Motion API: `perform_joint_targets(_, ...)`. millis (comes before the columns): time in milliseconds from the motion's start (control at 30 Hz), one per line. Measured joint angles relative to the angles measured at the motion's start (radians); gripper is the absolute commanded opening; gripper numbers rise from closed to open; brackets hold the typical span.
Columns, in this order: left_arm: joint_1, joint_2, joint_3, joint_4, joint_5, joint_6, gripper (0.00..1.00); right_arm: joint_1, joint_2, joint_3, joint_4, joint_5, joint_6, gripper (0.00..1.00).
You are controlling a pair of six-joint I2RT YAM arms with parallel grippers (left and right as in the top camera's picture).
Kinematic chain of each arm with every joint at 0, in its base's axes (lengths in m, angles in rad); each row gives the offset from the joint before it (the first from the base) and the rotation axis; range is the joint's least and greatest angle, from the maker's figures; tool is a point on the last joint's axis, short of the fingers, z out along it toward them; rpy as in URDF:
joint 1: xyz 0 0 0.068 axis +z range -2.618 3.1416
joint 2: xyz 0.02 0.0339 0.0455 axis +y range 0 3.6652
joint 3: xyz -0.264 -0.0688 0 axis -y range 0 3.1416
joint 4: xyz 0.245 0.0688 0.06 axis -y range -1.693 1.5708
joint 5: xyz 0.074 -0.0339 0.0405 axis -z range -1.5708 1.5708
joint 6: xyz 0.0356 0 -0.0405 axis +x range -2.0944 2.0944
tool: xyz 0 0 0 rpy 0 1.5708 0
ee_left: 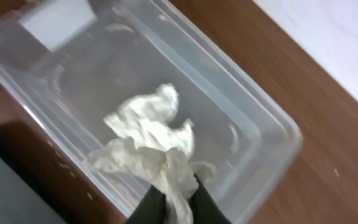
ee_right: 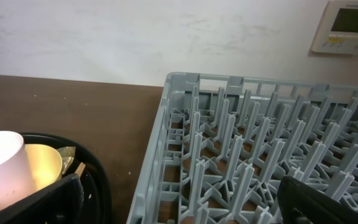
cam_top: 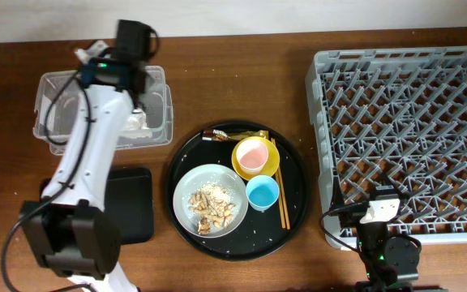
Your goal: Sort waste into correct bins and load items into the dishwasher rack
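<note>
Waste sorting: the left tool (ee_left: 174,202), jaws narrow, pinches a crumpled white paper tissue (ee_left: 148,134) held above the clear plastic rectangular tub (ee_left: 291,134). Next it should release and lift clear; the right tool (ee_right: 179,211) waits wide, empty

No writing is showing clearly enough to read. A wall panel (ee_right: 351,25) is carrying small print under its screen, too blurred to make out, and a white label (ee_left: 55,22) on the clear tub (ee_left: 247,124) is looking blank.

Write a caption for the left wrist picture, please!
Left gripper pinching a crumpled white tissue above the clear plastic tub.
</note>
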Motion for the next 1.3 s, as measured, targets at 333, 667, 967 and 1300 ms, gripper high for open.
perform_joint_targets(333, 0.127, 0.040, 0.000, 0.003, -0.013, -0.002, 0.93, 0.000, 0.000, 0.000, 0.000, 0.000, 0.000, 0.98)
perform_joint_targets(667, 0.132, 0.081, 0.000, 0.062, 0.093, 0.083, 0.99, 0.000, 0.000, 0.000, 0.000, 0.000, 0.000, 0.98)
perform_joint_targets(967, 0.123, 0.023, 0.000, 0.017, 0.167, 0.172, 0.99, 0.000, 0.000, 0.000, 0.000, 0.000, 0.000, 0.98)
perform_joint_targets(1300, 0.030, -0.137, 0.011, -0.068, 0.660, 0.188, 0.71, 0.000, 0.000, 0.000, 0.000, 0.000, 0.000, 0.98)
